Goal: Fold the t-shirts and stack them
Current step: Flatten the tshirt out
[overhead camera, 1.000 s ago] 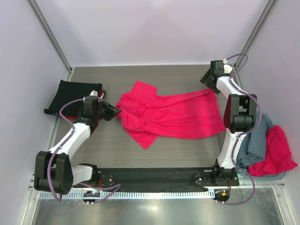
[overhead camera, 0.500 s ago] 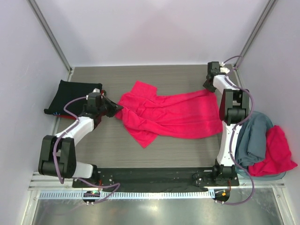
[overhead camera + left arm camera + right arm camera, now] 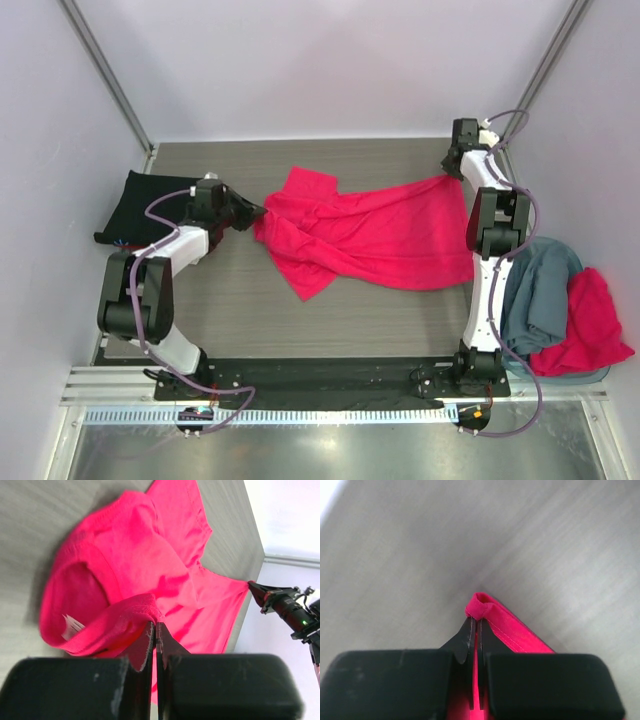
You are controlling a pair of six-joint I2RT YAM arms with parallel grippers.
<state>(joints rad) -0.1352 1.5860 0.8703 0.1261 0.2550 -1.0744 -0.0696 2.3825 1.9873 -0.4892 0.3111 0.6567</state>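
Several t-shirts in view. Far left, black t-shirt lies folded on table. Left gripper clenched on bunched neck-side fabric of pinkish-red t-shirt, spread mid-table. Right gripper pinches its far right corner. Right edge: grey-blue t-shirt and red t-shirt, heaped.

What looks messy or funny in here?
The grey-blue t-shirt and a red t-shirt sit in a rumpled heap past the table's right edge. The pinkish-red t-shirt lies wrinkled, its ends pinched by the left gripper and right gripper.
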